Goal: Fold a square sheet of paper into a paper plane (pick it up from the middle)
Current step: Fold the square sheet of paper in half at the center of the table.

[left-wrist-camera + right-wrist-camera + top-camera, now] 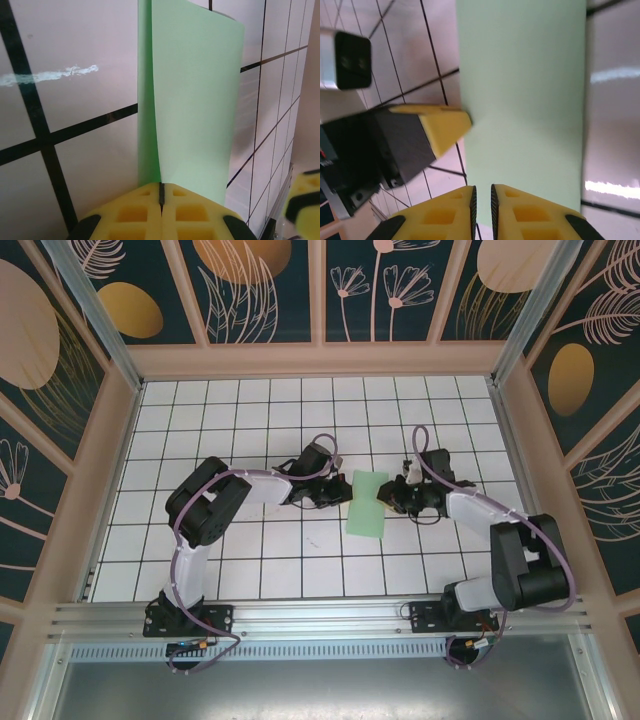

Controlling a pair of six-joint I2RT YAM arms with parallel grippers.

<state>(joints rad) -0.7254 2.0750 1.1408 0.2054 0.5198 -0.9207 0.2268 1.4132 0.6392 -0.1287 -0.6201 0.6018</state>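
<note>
**Tiled worktop inside a patterned enclosure**

The worktop (pixel 250 570) is white, ruled into squares by thin black lines. In the left wrist view a pale, chalky smear (pixel 50 75) runs across a black line, from one square into the next. Walls (pixel 260 290) of dark teal panels, printed with tan leaves, flowers and ovals and framed in light wood, close the far, left and right edges. A silver metal rail (pixel 320 615) lines the near edge, with a grey metal sheet (pixel 300 680) below it.
</note>
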